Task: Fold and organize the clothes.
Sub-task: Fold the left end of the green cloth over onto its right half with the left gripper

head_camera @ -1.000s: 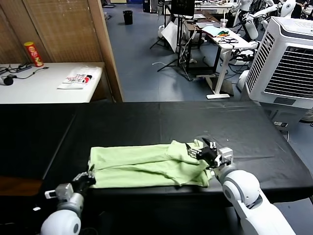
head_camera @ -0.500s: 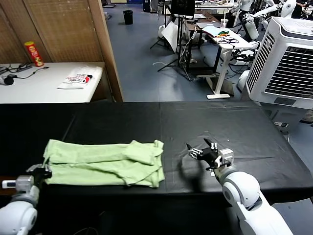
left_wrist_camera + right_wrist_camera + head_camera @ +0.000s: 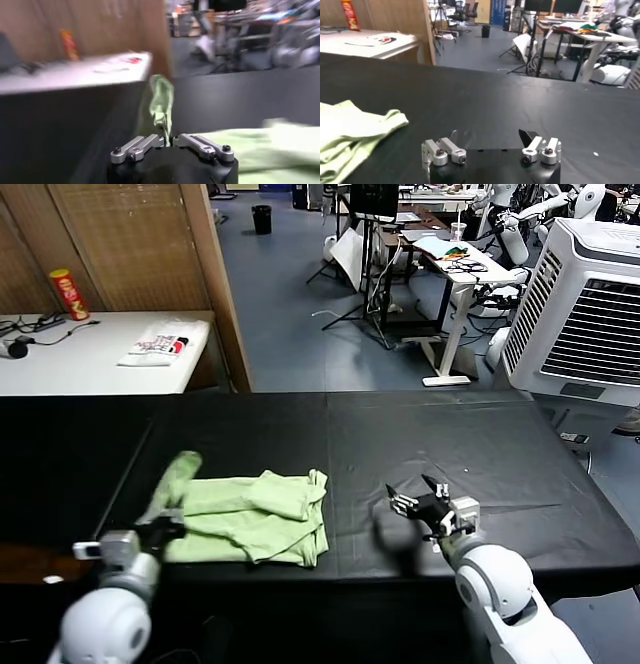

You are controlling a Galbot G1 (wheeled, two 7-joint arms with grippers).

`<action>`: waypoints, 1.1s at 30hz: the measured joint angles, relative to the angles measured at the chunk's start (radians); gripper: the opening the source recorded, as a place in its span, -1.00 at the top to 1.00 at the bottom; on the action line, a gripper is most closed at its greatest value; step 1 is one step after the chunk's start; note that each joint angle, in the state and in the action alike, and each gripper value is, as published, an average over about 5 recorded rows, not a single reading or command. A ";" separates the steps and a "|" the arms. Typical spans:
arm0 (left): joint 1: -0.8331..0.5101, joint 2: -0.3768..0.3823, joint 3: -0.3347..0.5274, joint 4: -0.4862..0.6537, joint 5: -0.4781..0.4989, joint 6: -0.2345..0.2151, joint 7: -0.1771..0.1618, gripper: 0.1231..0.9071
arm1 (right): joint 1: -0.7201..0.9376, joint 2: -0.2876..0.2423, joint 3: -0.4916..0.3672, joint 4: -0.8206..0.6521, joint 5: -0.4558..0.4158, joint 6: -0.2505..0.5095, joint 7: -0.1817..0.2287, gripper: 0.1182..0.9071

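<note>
we see the pale green shirt (image 3: 250, 519) lying bunched on the near left of the black worktop (image 3: 450, 444). our left claw (image 3: 160, 529) is pinched tight on its left edge, lifting a strip of fabric upright. our right claw (image 3: 420, 502) hovers over bare cover to the shirt's right, fingers spread wide, holding nothing.

Free room and obstacles on the black table cover

The middle and upper right of the black table cover (image 3: 420, 434) are left bare and passable. The lower left is taken up by the shirt (image 3: 255, 519), with one end lifted by the closed left gripper (image 3: 165, 529). The lower centre-right is occupied by the right gripper (image 3: 425, 502), jaws spread. Passage at upper left is open.
</note>
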State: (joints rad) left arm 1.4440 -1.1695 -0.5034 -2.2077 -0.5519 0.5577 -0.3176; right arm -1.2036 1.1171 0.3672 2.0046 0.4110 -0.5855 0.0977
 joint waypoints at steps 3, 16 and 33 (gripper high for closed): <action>-0.023 -0.049 0.077 -0.012 -0.011 0.007 -0.012 0.89 | -0.011 0.006 0.003 0.000 -0.012 0.002 0.000 -0.72; -0.086 -0.187 0.240 -0.007 -0.015 0.018 -0.023 0.89 | -0.018 0.027 -0.014 -0.010 -0.037 0.003 -0.002 -0.72; -0.080 -0.263 0.269 0.057 0.078 -0.040 0.032 0.07 | -0.002 0.031 -0.049 -0.012 -0.037 0.034 -0.047 -0.72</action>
State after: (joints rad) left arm 1.3635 -1.4322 -0.2347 -2.1505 -0.4742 0.5174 -0.2856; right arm -1.2051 1.1482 0.3178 1.9929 0.3740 -0.5517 0.0507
